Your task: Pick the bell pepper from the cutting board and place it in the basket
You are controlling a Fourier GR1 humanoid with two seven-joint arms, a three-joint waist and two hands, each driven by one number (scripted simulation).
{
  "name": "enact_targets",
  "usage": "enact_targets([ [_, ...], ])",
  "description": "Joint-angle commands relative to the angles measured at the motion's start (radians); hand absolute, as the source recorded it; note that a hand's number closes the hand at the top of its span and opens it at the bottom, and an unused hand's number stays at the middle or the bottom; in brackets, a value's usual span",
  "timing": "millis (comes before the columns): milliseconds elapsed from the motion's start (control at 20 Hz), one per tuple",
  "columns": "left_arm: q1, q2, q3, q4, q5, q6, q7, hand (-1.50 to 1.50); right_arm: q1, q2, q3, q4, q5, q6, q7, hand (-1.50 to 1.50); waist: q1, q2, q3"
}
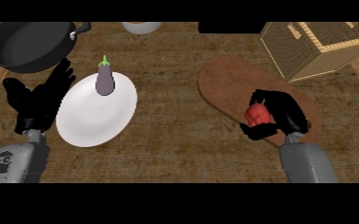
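Wooden counter (175, 137), eggplant (104, 80) on plate (91, 123) (basket (308, 47) far right)

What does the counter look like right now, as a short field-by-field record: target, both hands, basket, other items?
target: red bell pepper, on the brown oval wooden cutting board
right hand: fingers curled round the pepper, over the board
left hand: open, resting at the view's left edge
destination: woven tan basket, upper right, beyond the board
other items: purple eggplant on white round plate; black pot, upper left
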Motion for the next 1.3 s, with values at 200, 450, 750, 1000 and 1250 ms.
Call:
enact_targets([
  [200, -0.029, -0.011, -0.032, -0.007, -0.004, -0.02, 0.0, 0.0, -0.264, 0.043, -0.154, -0.024, -0.104, -0.321, 0.388, 1.5, 0.104, 0.004, 0.002],
  [450, -0.055, -0.02, -0.068, -0.011, -0.014, -0.04, -0.002, 0.0, -0.431, 0.044, -0.201, 0.007, 0.007, -0.527, 0.621, 1.5, 0.157, 0.021, -0.01],
  [750, -0.095, -0.032, -0.098, -0.017, -0.024, -0.045, 0.016, 0.0, -0.616, 0.044, -0.255, 0.115, 0.225, -0.678, 0.895, 1.5, 0.18, 0.028, -0.016],
  [1000, -0.116, -0.028, -0.092, 0.003, -0.022, -0.045, 0.035, 0.0, -0.772, 0.015, -0.297, 0.236, 0.428, -0.696, 1.101, 1.5, 0.177, 0.03, -0.017],
  [1250, -0.119, -0.049, -0.108, 0.002, -0.036, -0.027, 0.031, 0.0, -0.906, -0.052, -0.345, 0.36, 0.592, -0.675, 1.242, 1.5, 0.173, 0.032, -0.014],
])
